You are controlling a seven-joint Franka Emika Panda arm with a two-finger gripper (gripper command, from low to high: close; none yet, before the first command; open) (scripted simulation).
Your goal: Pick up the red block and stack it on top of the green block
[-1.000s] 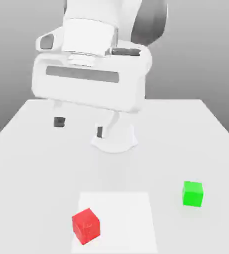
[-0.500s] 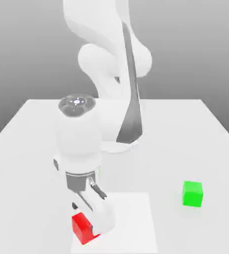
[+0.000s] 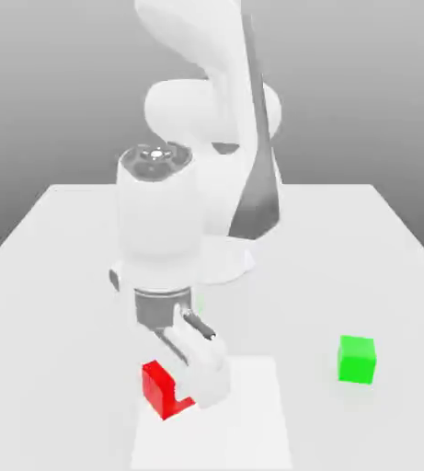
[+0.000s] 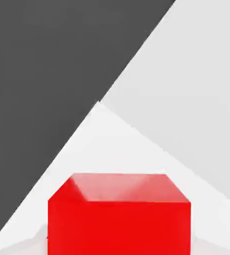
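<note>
Lifted off the table (image 3: 59, 276), red block (image 3: 160, 386) sits in the claw (image 3: 192, 397).

A white table (image 3: 59, 276) carries a paler square patch (image 3: 252, 414) (near its front edge).

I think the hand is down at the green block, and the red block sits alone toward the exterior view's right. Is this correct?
Not quite: the colours are swapped. In the exterior view the hand is down at the red block, and the green block sits alone on the table toward the exterior view's right. The hand view also shows the red block close up.
</note>
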